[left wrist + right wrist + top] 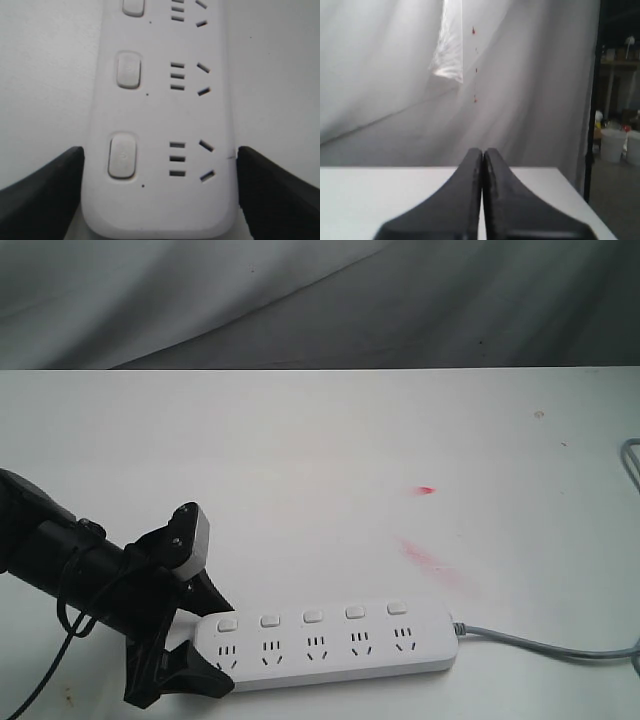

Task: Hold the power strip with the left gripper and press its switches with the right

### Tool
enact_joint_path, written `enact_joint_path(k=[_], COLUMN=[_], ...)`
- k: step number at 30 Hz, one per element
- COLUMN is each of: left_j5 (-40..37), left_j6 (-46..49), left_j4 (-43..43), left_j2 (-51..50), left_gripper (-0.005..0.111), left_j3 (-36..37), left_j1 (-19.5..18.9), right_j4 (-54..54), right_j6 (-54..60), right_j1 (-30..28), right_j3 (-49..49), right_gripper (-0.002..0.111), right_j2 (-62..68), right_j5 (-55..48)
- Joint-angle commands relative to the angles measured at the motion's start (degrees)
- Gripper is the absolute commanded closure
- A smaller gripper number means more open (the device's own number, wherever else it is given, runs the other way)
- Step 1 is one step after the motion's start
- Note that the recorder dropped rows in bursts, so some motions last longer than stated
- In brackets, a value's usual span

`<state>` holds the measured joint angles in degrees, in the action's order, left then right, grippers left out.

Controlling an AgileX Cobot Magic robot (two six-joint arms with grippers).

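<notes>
Five switches [313,616] run in a row along the power strip [330,645], one behind each socket. Strip lies flat on the white table [300,460] near the front edge, grey cord [540,643] trailing right. Left gripper [222,645] straddles the strip's left end, jaws wide, one finger against each long side. Red smears [425,555] mark the table behind. Right gripper [482,155] pinched fully together, holding nothing, facing a grey curtain [395,75].

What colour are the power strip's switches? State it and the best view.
White, like the power strip; the switches show best in the left wrist view.
</notes>
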<state>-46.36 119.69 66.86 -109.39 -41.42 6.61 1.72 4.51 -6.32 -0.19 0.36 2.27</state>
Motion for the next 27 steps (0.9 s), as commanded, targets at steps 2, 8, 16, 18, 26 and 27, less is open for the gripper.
enact_joint_path(k=[2, 8, 16, 18, 26, 27], left_j5=[0.08, 0.08, 0.08, 0.08, 0.08, 0.08], left_j6=[0.28, 0.28, 0.28, 0.28, 0.28, 0.28], left_j4=[-0.21, -0.21, -0.21, -0.21, -0.21, -0.21], left_j2=[-0.27, -0.27, -0.27, -0.27, -0.27, -0.27], left_gripper=[0.076, 0.076, 0.076, 0.076, 0.076, 0.076], left_j3=[-0.13, -0.13, -0.13, -0.13, -0.13, -0.13], left_j1=[0.33, 0.33, 0.33, 0.33, 0.33, 0.33], right_j4=[6.54, 11.20, 21.71, 21.62, 20.83, 19.95], right_j6=[-1.57, -2.00, -9.45, -9.45, -8.82, -8.69], right_j1=[-0.50, -0.50, -0.50, -0.50, -0.50, -0.50], right_j3=[0.19, 0.19, -6.47, -8.20, -22.90, -25.18], right_gripper=[0.108, 0.108, 0.108, 0.108, 0.108, 0.108], right_j2=[-0.36, -0.36, -0.21, 2.47, 22.33, 24.80], right_j5=[20.29, 37.32, 8.29, 5.40, -3.71, -5.41])
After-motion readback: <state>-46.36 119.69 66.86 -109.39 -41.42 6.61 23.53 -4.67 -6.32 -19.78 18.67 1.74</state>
